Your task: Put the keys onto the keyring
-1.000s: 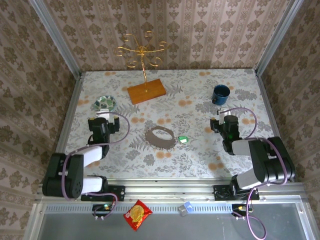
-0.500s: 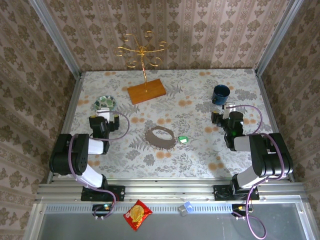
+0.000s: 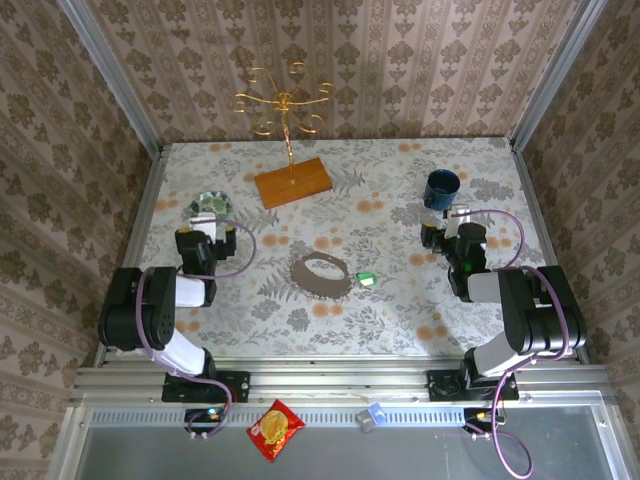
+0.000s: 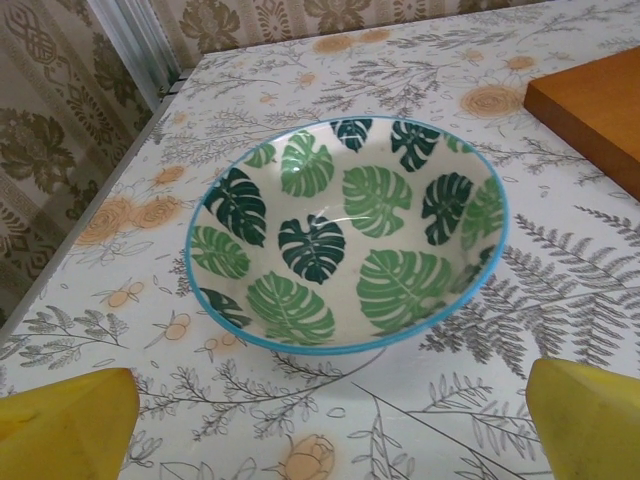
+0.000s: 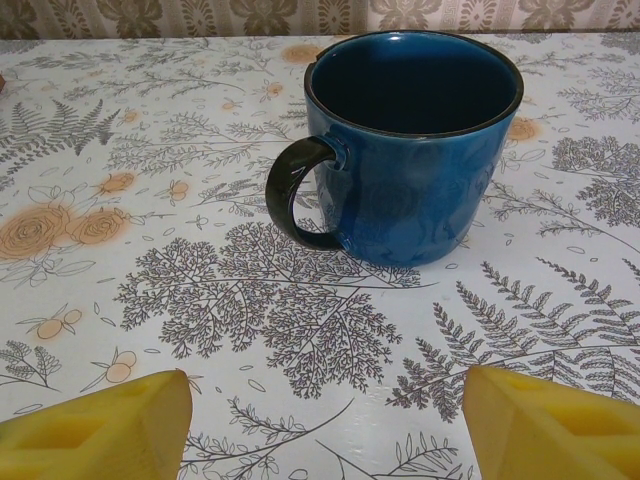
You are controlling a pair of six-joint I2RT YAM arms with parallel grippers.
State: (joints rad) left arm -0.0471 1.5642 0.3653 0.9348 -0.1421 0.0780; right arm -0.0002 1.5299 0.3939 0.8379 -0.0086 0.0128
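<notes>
My left gripper (image 4: 330,430) hangs low, spread before the leaf-patterned bowl (image 4: 345,230); my right gripper (image 5: 325,425) sits spread before the blue mug (image 5: 420,190).

From my seat the light looked bright and even, falling from overhead onto the blue mug (image 5: 415,150). Its shadow was soft and short, pooled at its foot and spreading a little toward the handle side. The glaze carried only a dull sheen (no hard glare). The mug was sharp in the right wrist view. Nearer than the mug, the yellow fingertips (image 5: 90,425) of the right gripper (image 5: 325,425) blurred. Seen from above, the walls (image 3: 400,70) behind the mug splayed outward.
</notes>
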